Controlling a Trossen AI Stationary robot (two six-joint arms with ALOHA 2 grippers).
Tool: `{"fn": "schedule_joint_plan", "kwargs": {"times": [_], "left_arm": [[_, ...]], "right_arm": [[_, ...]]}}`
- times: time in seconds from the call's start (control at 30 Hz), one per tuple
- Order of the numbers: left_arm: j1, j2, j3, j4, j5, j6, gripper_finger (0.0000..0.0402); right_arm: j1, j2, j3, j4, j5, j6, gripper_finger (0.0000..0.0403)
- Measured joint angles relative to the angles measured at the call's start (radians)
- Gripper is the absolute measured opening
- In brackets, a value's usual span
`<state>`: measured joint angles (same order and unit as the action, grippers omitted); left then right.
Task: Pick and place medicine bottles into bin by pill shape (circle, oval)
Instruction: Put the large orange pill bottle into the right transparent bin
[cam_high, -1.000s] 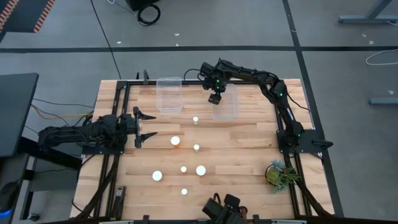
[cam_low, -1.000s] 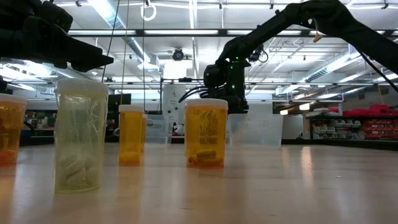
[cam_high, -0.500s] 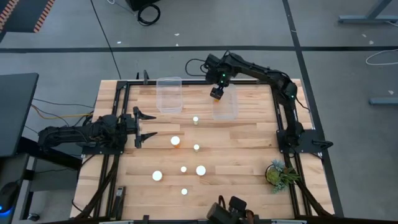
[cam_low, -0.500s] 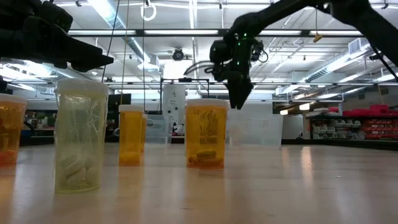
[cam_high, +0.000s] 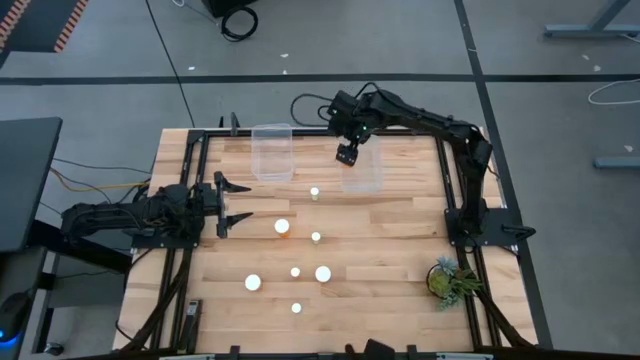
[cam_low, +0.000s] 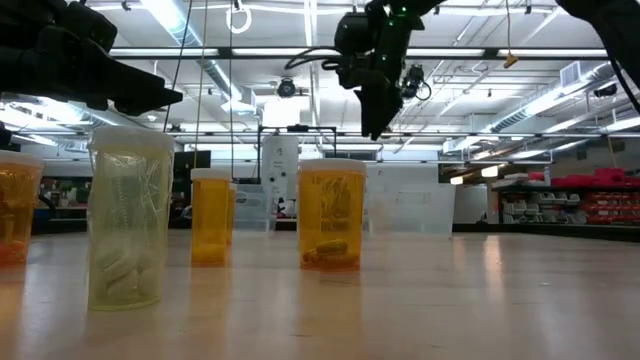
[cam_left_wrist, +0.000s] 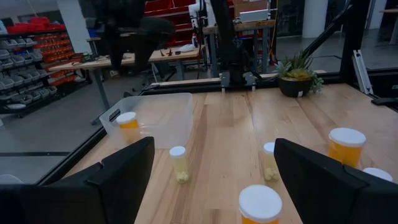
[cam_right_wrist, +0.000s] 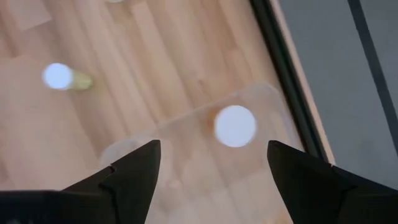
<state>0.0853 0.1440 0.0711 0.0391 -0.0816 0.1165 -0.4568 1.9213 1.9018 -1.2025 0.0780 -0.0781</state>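
The medicine bottles (cam_high: 282, 227) are small amber-orange or pale yellow-green translucent cylinders with round white caps, some wider, some narrower; the nearest in the low view (cam_low: 332, 215) shows pills lying at its bottom. Seven caps show standing on the bare worktop (cam_high: 400, 250) in the high view, all on the near side of the right bin (cam_high: 362, 170): one just beside its near left corner, the rest spread farther toward the front. An eighth bottle (cam_right_wrist: 235, 126) stands inside that bin, seen in the right wrist view. There are two clear plastic bins; the left bin (cam_high: 272, 152) sits beside the right one along the far edge.

The right gripper (cam_high: 347, 153) hangs above the right bin's far left part, its fingers spread wide and holding nothing. Compared with a second ago it has risen well clear of the bin. The left gripper (cam_high: 222, 204) waits at the worktop's left edge, far from the right bin, fingers apart and empty, seemingly unmoved.
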Motion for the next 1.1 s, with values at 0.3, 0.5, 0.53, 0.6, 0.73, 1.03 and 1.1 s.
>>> {"fn": "schedule_joint_plan", "kwargs": {"times": [0.3, 0.5, 0.53, 0.6, 0.73, 1.03, 1.1], "left_arm": [[0.0, 0.0, 0.0, 0.0, 0.0, 0.0, 0.0341], [0.0, 0.0, 0.0, 0.0, 0.0, 0.0, 0.0341], [0.0, 0.0, 0.0, 0.0, 0.0, 0.0, 0.0341], [0.0, 0.0, 0.0, 0.0, 0.0, 0.0, 0.0341], [0.0, 0.0, 0.0, 0.0, 0.0, 0.0, 0.0341], [0.0, 0.0, 0.0, 0.0, 0.0, 0.0, 0.0341], [0.0, 0.0, 0.0, 0.0, 0.0, 0.0, 0.0341]], "right_arm": [[0.125, 0.0, 0.0, 0.016, 0.0, 0.008, 0.0303], [0.199, 0.001, 0.0, 0.028, 0.0, 0.02, 0.0303], [0.212, 0.001, 0.0, 0.028, 0.0, 0.023, 0.0303], [0.234, 0.001, 0.0, 0.028, -0.001, 0.025, 0.0303], [0.276, 0.001, -0.015, 0.069, -0.013, 0.025, 0.0303], [0.372, 0.003, -0.144, 0.155, -0.064, 0.022, 0.0303], [0.396, 0.003, -0.17, 0.166, -0.066, 0.019, 0.0303]]}}
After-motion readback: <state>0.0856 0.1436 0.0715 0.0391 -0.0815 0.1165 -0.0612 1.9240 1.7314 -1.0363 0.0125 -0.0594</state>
